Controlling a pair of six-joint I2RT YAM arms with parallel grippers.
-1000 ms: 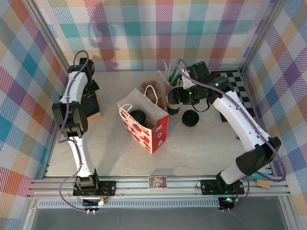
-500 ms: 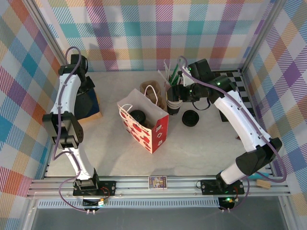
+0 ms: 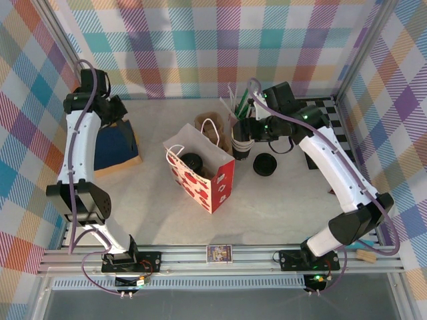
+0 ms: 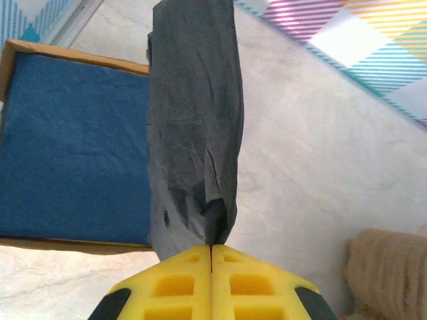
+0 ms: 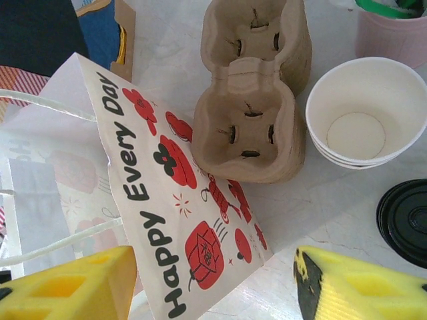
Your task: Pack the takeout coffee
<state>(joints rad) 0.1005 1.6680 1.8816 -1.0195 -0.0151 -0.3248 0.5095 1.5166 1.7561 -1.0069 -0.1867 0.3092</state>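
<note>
Top external: takeout coffee (image 3: 192,161) sits inside the paper bag (image 3: 217,183); left fingers (image 4: 173,283) pinch a limp napkin (image 4: 193,133) by its edge, could slip or snag the rim; right fingers (image 5: 73,283) spread, empty, may nudge the bag.

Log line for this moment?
left end effector: shut on dark napkin | right end effector: open, empty | takeout coffee: inside bag

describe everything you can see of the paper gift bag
The paper gift bag stands upright and open on the table, white with red prints, a red side and black "Happy Every Day" lettering. White cord handles rise from its rim. A round black lid shows inside. The brown cup carrier sits just behind.
</note>
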